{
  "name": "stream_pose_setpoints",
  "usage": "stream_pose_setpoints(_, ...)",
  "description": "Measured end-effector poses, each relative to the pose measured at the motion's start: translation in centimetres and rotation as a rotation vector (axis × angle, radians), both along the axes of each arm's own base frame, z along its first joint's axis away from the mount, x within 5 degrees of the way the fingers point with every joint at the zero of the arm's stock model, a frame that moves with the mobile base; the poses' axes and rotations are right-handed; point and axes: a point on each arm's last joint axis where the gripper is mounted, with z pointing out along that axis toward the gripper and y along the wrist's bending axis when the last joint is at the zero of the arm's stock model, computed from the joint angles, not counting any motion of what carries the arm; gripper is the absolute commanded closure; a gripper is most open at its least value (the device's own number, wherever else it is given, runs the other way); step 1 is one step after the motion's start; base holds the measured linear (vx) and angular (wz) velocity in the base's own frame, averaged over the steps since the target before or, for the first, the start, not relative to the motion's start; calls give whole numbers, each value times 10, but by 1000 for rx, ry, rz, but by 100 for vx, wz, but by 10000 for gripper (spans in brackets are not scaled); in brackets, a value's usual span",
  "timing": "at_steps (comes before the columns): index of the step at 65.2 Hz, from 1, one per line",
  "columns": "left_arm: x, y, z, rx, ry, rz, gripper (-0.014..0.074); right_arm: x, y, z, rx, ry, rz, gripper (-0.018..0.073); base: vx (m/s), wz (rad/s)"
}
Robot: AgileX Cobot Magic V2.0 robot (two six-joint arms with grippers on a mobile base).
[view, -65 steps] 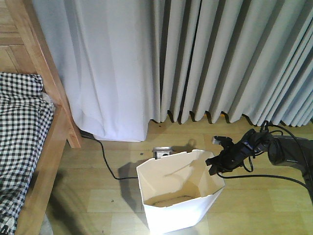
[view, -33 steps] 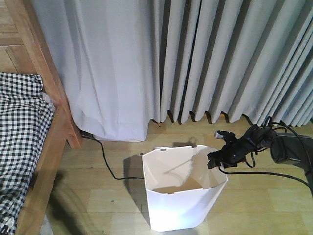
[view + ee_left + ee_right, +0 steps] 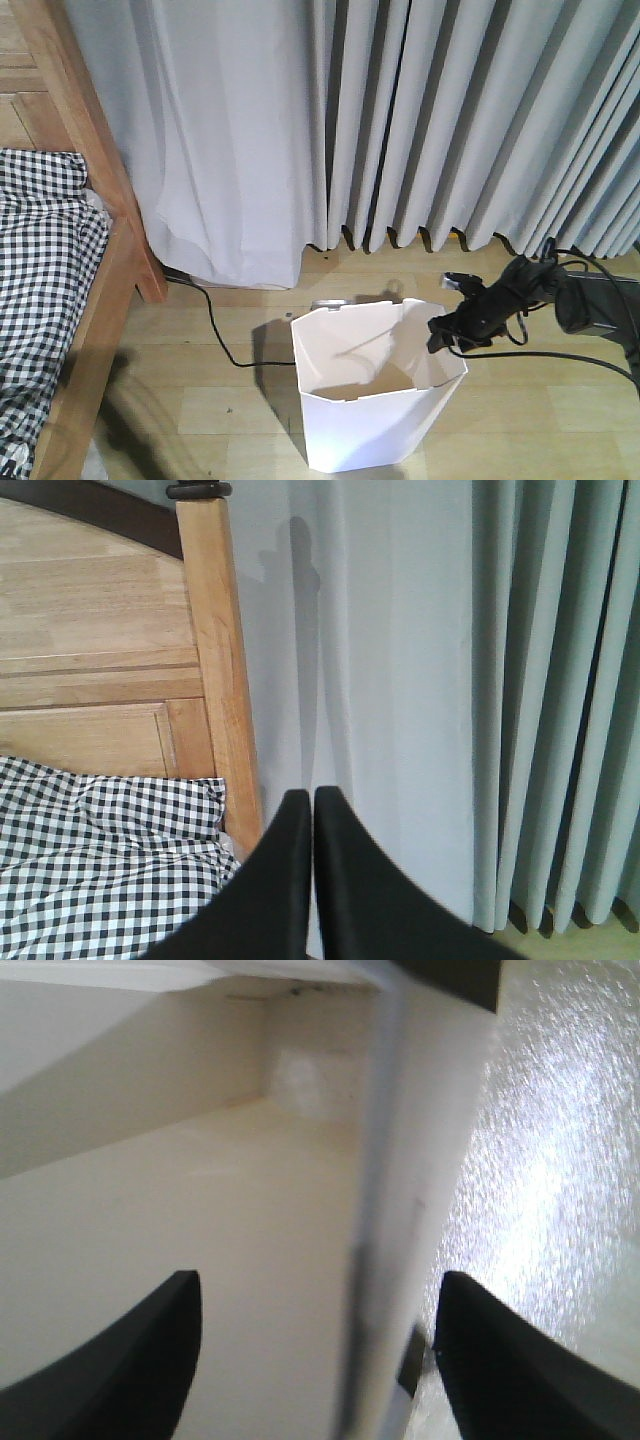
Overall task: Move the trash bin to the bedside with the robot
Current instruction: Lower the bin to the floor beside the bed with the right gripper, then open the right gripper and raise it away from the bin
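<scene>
The white trash bin [image 3: 370, 420] stands upright on the wooden floor, open top showing its cream inside. My right gripper [image 3: 441, 331], a thin black arm with a trailing cable, is at the bin's right rim. In the right wrist view it [image 3: 320, 1280] is open, its jaws either side of the bin's thin wall [image 3: 385, 1210], one inside and one outside. The bed's wooden frame [image 3: 110, 300] and checked bedding [image 3: 40, 260] are to the left, a gap of floor away from the bin. My left gripper [image 3: 313, 796] is shut and empty, facing the bed post [image 3: 220, 660] and bedding [image 3: 100, 850].
Grey curtains [image 3: 400, 120] hang along the back wall down to the floor. A black floor cable [image 3: 215, 330] runs from under the curtain towards the bin. A small silver floor socket [image 3: 328, 303] peeks out behind the bin's far rim.
The bin has gone from tilted to upright and shifted slightly right, covering most of the floor socket. My right gripper stayed at its right rim, moving a little with it.
</scene>
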Motion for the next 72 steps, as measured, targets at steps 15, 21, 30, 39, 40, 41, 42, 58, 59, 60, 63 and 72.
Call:
stream_pose_setpoints(15,0,0,0,0,0,0,603,-17,-4,22,-43,-1,-45,80,0,-1)
stream_pose_setpoints(21,0,0,0,0,0,0,603,-22,-9,48,-120,-58,-93,80,0,0)
stream_pose_setpoints(30,0,0,0,0,0,0,603,-36,-11,98,-188,-147,-23,80,0,0)
stream_pose_setpoints(39,0,0,0,0,0,0,603,-45,-8,168,-201,-249,18,80,0,0)
stream_pose_setpoints(40,0,0,0,0,0,0,603,-46,-7,179,-203,-266,11,80,0,0)
stream_pose_setpoints(41,0,0,0,0,0,0,603,-46,-7,186,-205,-279,6,80,0,0)
stream_pose_setpoints(42,0,0,0,0,0,0,603,-47,-7,193,-208,-293,0,80,0,0)
stream_pose_setpoints(58,0,0,0,0,0,0,603,-72,-4,323,-244,-548,-26,80,0,0)
stream_pose_setpoints(59,0,0,0,0,0,0,603,-73,-3,333,-247,-574,-28,80,0,0)
stream_pose_setpoints(60,0,0,0,0,0,0,603,-76,-3,339,-249,-585,-30,80,0,0)
stream_pose_setpoints(63,0,0,0,0,0,0,603,-83,-2,364,-257,-649,-36,80,0,0)
stream_pose_setpoints(72,0,0,0,0,0,0,603,-110,2,422,-266,-796,-66,80,0,0)
